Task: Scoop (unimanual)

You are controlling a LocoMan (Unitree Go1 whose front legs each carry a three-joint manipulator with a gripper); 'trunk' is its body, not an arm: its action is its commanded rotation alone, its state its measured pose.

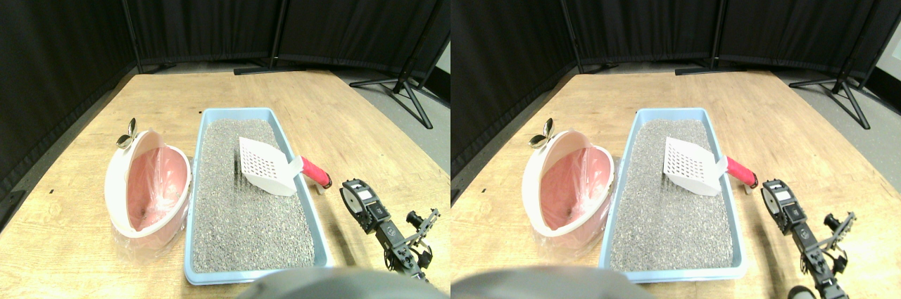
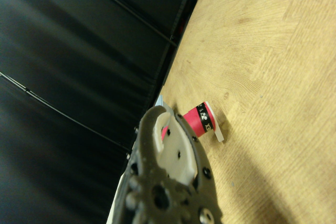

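Wrist view hides most of the scoop [image 2: 199,119] behind the dark jaw frame; only the red wrapped handle end with its black band shows, and whether the jaws of the right gripper [image 1: 357,197] are apart or together cannot be told. From the stereo pair view, the white slotted scoop [image 1: 266,166] lies in the blue litter tray [image 1: 200,193], blade on the grey litter [image 1: 239,214], handle propped over the tray's right rim. The gripper sits just right of that handle, apart from it. 1 pink-lined white bin [image 1: 148,186] stands left of the tray on the wooden floor [image 1: 70,228], black curtains [image 1: 211,10] behind.
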